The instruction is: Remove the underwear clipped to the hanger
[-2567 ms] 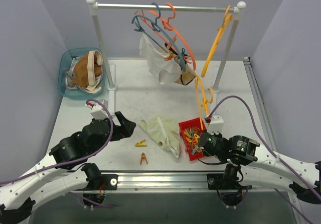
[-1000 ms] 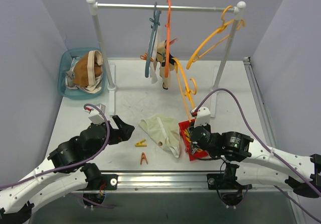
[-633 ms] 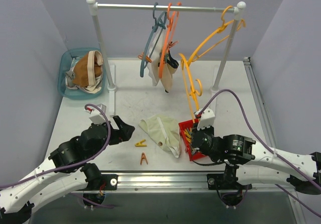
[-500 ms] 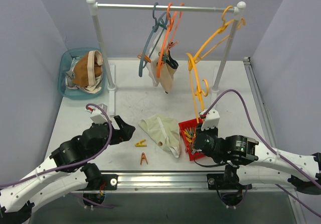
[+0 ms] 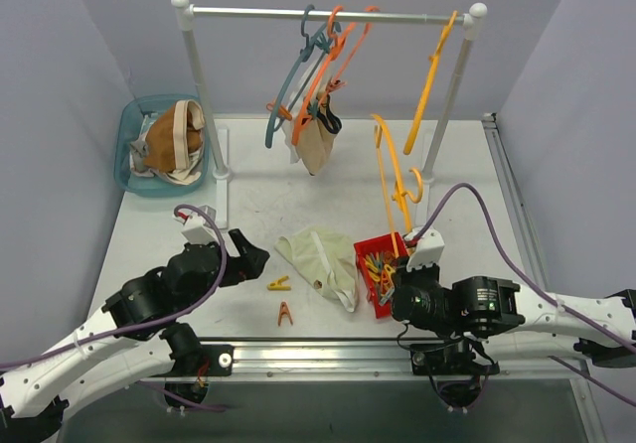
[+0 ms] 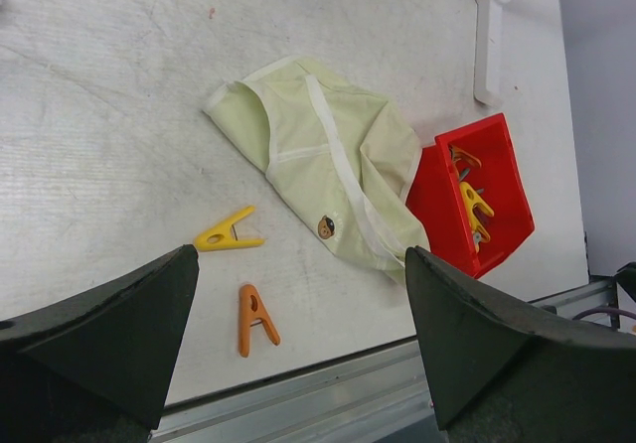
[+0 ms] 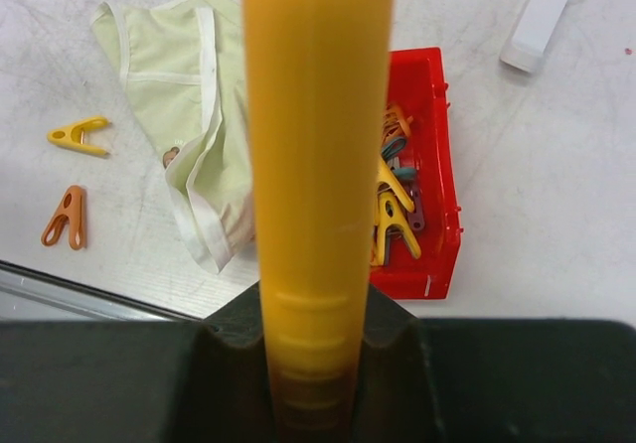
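A beige underwear [image 5: 316, 141] hangs clipped to the blue-grey and orange hangers [image 5: 320, 54] on the rail. A pale green underwear [image 5: 320, 262] [image 6: 328, 175] [image 7: 189, 125] lies flat on the table. My right gripper [image 5: 399, 286] [image 7: 316, 314] is shut on a yellow hanger [image 5: 391, 180] [image 7: 318, 145], which stands up from the jaws, off the rail. Left of the flat underwear, my left gripper [image 5: 253, 255] [image 6: 300, 264] hovers open with nothing between its fingers [image 6: 109, 334].
A red bin [image 5: 376, 286] [image 6: 437, 190] [image 7: 437, 95] holds several clothespins. A yellow clothespin [image 5: 279, 284] [image 6: 229, 234] and an orange one [image 5: 285, 313] [image 6: 255, 319] lie loose near the front rail. A teal basket [image 5: 129, 125] with underwear sits back left. Another yellow hanger [image 5: 434, 71] hangs by the right post [image 5: 452, 95].
My right gripper has lifted the yellow hanger a little. The hangers and clipped underwear on the rail keep swinging. My left gripper has barely moved.
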